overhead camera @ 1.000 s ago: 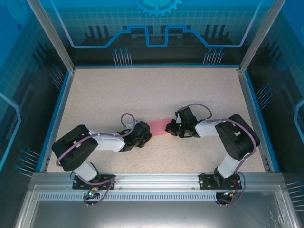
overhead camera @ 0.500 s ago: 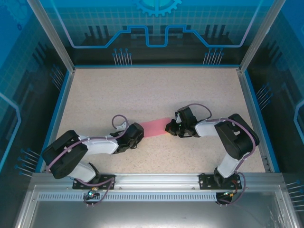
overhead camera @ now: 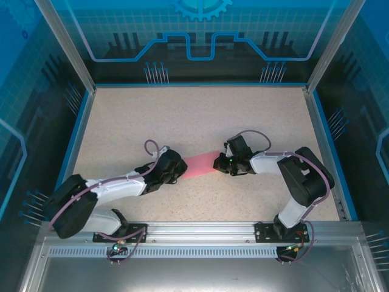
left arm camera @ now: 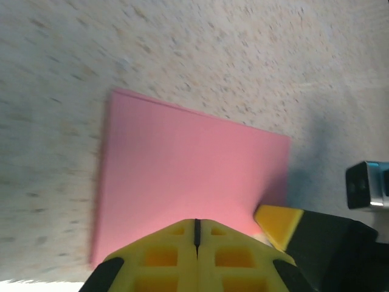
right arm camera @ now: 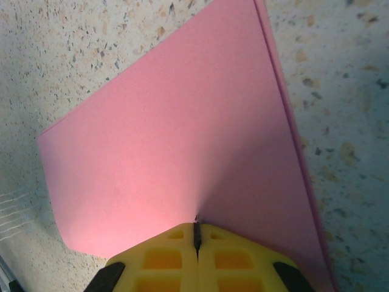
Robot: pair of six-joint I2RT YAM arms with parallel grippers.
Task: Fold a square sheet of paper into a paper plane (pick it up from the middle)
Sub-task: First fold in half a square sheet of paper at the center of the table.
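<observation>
Tabletop (overhead camera: pixel 182 115): speckled beige with a blue rim; the work sits near its middle, just ahead of both arms.
Paper (overhead camera: pixel 200 164): pink, lying on the tabletop between the left gripper (overhead camera: pixel 181 164) and the right gripper (overhead camera: pixel 216 163). Doubled edges in the wrist views suggest it is folded over once, so the plane looks far from done.
Left gripper (left arm camera: pixel 196 226): clenched, tips over the paper's near edge; it does not seem to pinch, but whether it presses cannot be told.
Right gripper (right arm camera: pixel 196 230): clenched; the sheet lifts slightly into the seam between its fingers, so it appears to pinch the opposite edge.
Step in hand: probably holding the paper with the right gripper while the left moves over it, between strokes that press the fold.
Doing it well: one gripper should anchor while the other moves slow and low, so the thin sheet neither slides nor tears. Edges should meet before any crease is pressed.
Risk: dragging the left gripper across the sheet while the right holds it could rip or buckle the paper.
</observation>
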